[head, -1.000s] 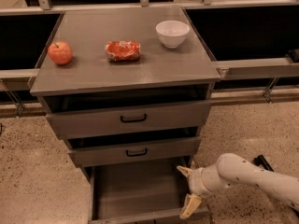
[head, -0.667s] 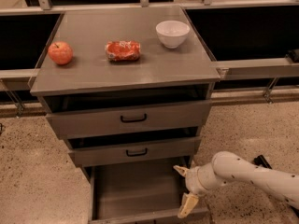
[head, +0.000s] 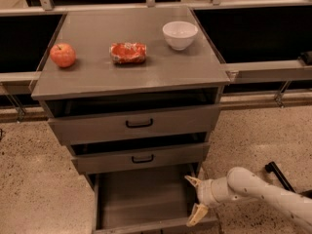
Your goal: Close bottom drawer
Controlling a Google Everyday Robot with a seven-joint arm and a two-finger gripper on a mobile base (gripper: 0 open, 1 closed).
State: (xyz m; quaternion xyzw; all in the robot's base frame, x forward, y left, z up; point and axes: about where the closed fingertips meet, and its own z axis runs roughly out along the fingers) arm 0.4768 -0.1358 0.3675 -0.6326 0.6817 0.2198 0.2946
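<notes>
An apple (head: pixel 62 55), a red can (head: pixel 128 52) and a white bowl (head: pixel 180 34) sit in a row on the cabinet (head: pixel 97 84) top. Lowest in the cabinet, the bottom drawer (head: pixel 139 199) stands open toward the near side. At its right wall is the gripper (head: pixel 194 199), fingers spread wide and holding nothing, with its arm (head: pixel 263 194) reaching in from the right.

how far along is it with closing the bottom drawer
Done: only the approach. The gripper is at the right side of the bottom drawer, near its front corner, fingers spread open.
In hand: lining up on the drawer front; I cannot tell whether it touches.
Left: the whole push. The bottom drawer stands pulled far out from under the middle drawer, its inside fully showing.
</notes>
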